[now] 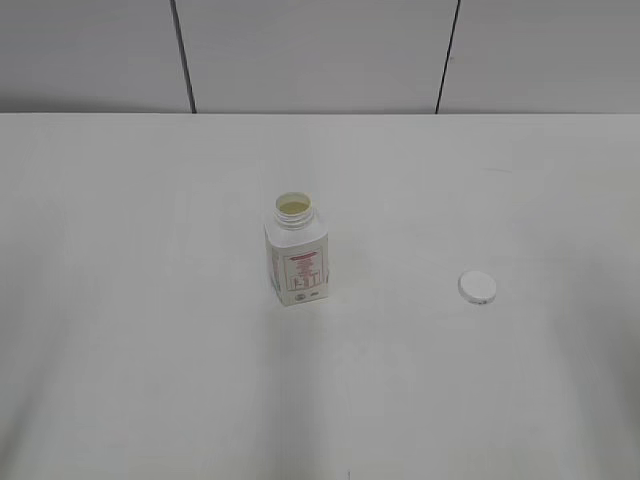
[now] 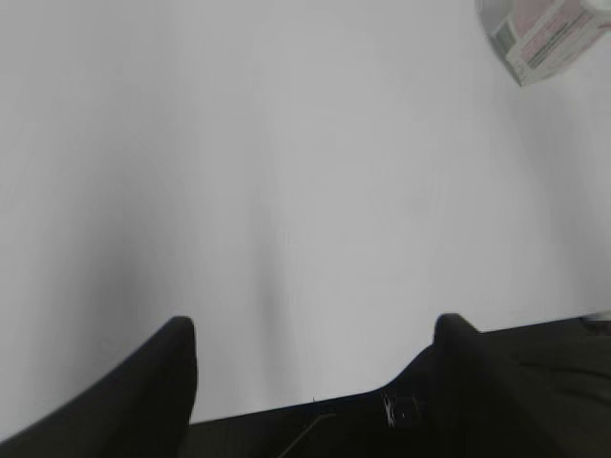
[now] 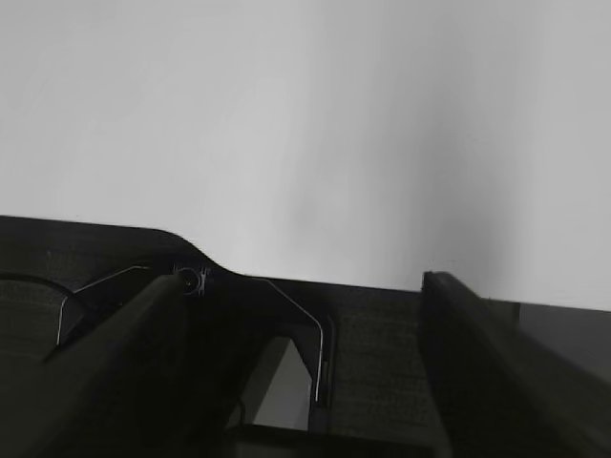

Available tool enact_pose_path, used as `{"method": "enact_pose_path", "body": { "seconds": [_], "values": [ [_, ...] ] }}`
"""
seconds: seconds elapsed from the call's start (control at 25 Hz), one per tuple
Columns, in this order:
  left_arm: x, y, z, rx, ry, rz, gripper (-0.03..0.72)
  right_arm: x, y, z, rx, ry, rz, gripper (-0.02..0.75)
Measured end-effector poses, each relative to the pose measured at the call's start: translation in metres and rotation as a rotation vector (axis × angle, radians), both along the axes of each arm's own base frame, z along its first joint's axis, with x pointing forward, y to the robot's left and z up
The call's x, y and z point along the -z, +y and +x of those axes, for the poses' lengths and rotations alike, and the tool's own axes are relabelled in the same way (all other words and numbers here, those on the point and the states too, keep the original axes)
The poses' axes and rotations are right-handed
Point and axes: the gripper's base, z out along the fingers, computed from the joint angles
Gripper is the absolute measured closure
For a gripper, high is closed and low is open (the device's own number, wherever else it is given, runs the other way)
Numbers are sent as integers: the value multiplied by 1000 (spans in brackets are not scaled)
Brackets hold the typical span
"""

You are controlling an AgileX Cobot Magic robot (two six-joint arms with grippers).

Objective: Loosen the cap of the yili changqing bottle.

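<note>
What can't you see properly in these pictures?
- Label words on the yili changqing bottle: too small in the exterior view, blurred and cut off by the corner in the left wrist view.
- Cap rim: too small.
- Left gripper and right gripper: outside the exterior view.

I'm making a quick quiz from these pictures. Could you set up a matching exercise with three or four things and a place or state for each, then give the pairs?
Things:
1. bottle
2. cap
3. left gripper
4. table

States:
a. lies flat on the table, apart from the bottle, to its right in the exterior view
b. open and holding nothing
c. stands upright with its neck uncovered
d. plain white, bears the other things

Pairs: 1-c, 2-a, 3-b, 4-d
</note>
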Motion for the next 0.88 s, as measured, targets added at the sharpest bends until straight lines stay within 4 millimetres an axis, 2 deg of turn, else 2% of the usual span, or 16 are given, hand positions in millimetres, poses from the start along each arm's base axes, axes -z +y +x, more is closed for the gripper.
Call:
{"method": "enact_pose_path", "body": {
  "seconds": [0.32, 0.56, 0.88],
  "values": [
    [-9, -2, -28, 1, -175, 13, 214, 14, -8, -10, -4, 17, -97, 143],
    [-12, -4, -50, 1, -302, 23, 214, 3, -10, -29, 15, -134, -99, 151],
    [-13, -5, -71, 1, -430, 34, 214, -8, -12, -68, 35, -392, -85, 195]
  ]
}}
